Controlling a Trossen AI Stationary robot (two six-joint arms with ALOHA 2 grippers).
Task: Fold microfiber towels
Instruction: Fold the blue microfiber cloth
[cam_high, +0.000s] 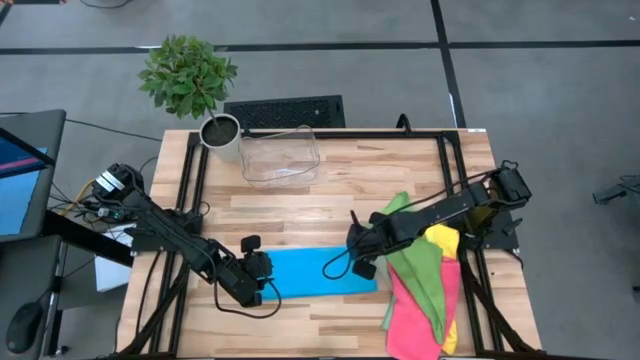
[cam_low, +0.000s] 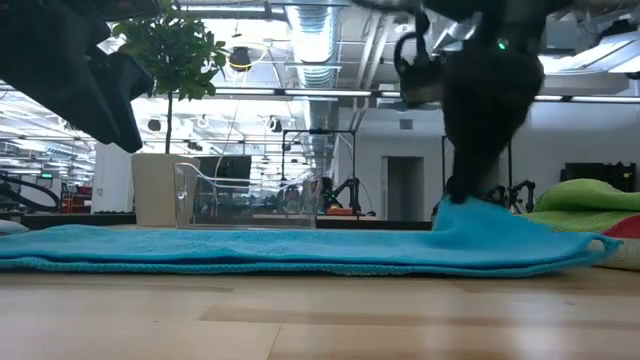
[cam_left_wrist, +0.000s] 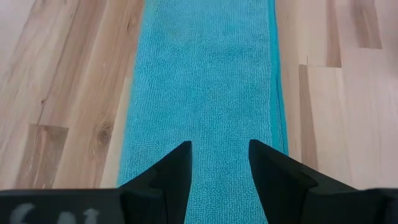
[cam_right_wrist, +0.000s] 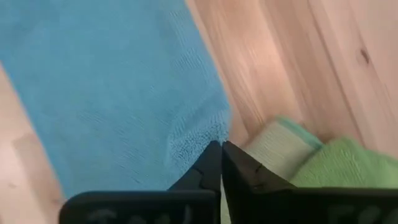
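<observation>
A blue microfiber towel (cam_high: 315, 271), folded into a long strip, lies along the table near its front edge. It also shows in the low view (cam_low: 250, 248). My left gripper (cam_left_wrist: 219, 146) is open over the strip's left end (cam_high: 272, 278), and the low view shows it raised above the table. My right gripper (cam_right_wrist: 219, 144) is shut on the strip's right end (cam_high: 365, 265). A pile of green (cam_high: 420, 265), pink (cam_high: 410, 315) and yellow (cam_high: 442, 240) towels lies at the right, and a pale sage edge (cam_right_wrist: 280, 146) of it shows in the right wrist view. My right gripper pinches the blue towel at its right end (cam_right_wrist: 189, 142) between its two shut fingers, and the cloth puckers at the fingertips. The fingers come from above, slanting in from the table's right. That end (cam_low: 480, 215) is raised a little, and the rest of the strip lies flat on the table.
A clear plastic bin (cam_high: 280, 155) and a potted plant (cam_high: 215, 125) stand at the table's far edge. The towel pile lies close to the strip's right end. Bare wood (cam_high: 330, 210) lies between the strip and the bin.
</observation>
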